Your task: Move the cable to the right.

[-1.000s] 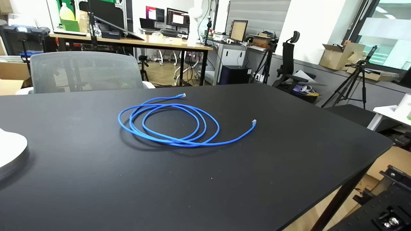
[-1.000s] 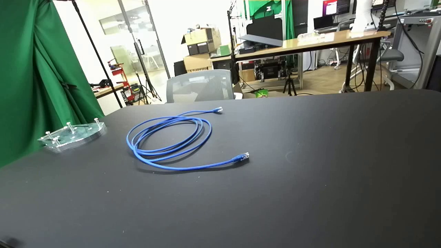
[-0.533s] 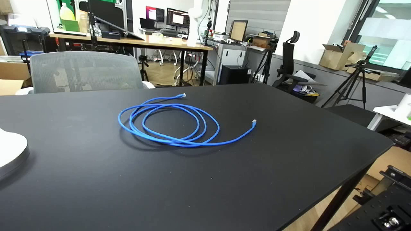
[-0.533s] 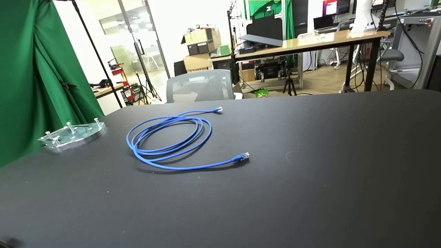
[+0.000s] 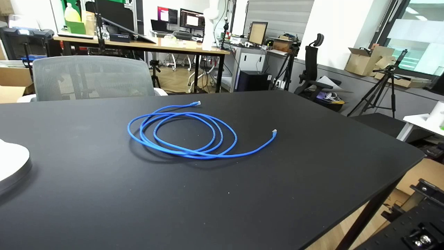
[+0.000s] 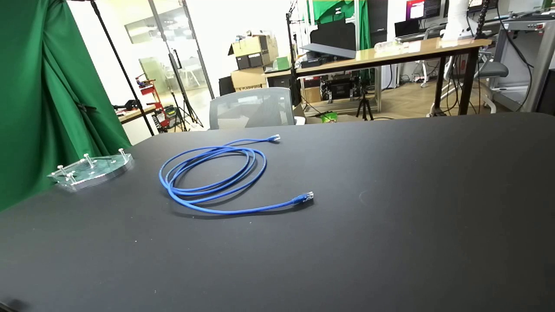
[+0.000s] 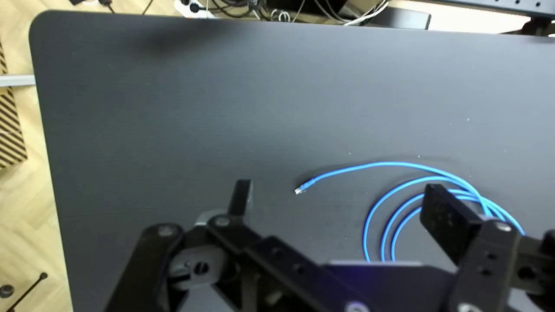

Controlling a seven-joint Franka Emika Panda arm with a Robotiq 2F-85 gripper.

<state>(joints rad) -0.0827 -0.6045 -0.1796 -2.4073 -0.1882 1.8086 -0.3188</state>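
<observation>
My fingers [image 7: 448, 223] stand wide apart, holding nothing. Blue cable [image 5: 204, 156] coiled on table [image 5: 173, 208]. Open background box [image 5: 359, 66]: contents unclear.

Exterior views, two: stood close above the black tabletop [image 5: 222, 205], looked obliquely across it toward the wooden desk [image 5: 166, 47] beyond; green curtain [image 6: 43, 99] hung between nine and ten o'clock in an exterior view. Wrist view, one: faced steeply down; gripper [image 7: 338, 190] stood nearest, from four to eight o'clock. All shared the tabletop and part of the blue cable [image 5: 208, 157].
</observation>
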